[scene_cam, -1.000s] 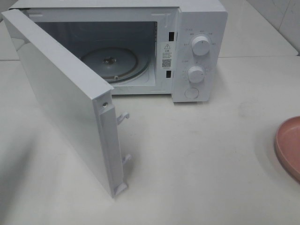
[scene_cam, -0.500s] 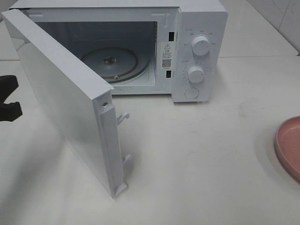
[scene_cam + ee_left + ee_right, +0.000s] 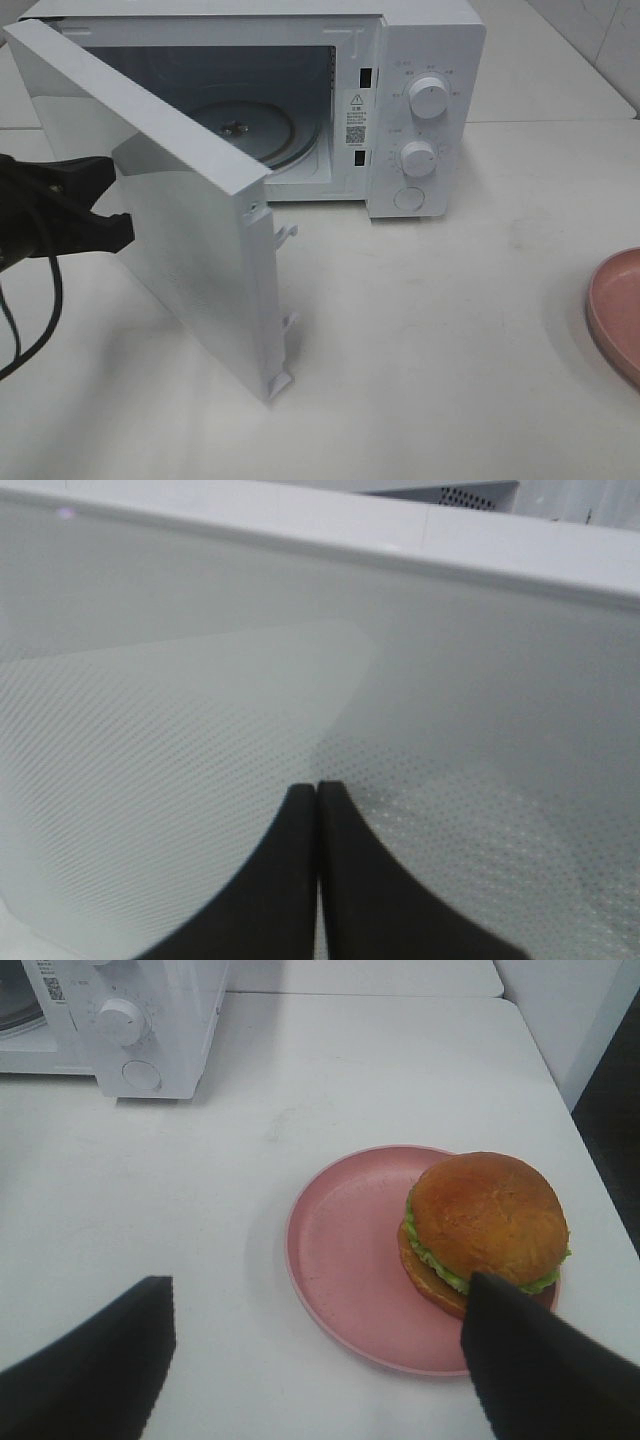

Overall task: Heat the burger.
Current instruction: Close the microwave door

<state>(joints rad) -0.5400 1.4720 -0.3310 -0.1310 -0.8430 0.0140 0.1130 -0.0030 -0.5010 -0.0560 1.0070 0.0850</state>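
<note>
The burger, with a golden-brown bun and a green lettuce edge, sits on the right side of a pink plate in the right wrist view. It is out of the exterior view. My right gripper is open and empty, above the plate's near edge, one finger close to the burger. The white microwave stands at the back with its door partly open and an empty glass turntable inside. My left gripper is pressed against the door's outer face, and its fingertips are together in the left wrist view.
Two knobs and a round button are on the microwave's right panel. Only the plate's rim shows at the right edge of the exterior view. The microwave's corner shows in the right wrist view, and the table edge lies beyond the plate.
My left gripper has come in from the left and met the door's outer face. The door's free edge has swung to the right, toward the microwave.
</note>
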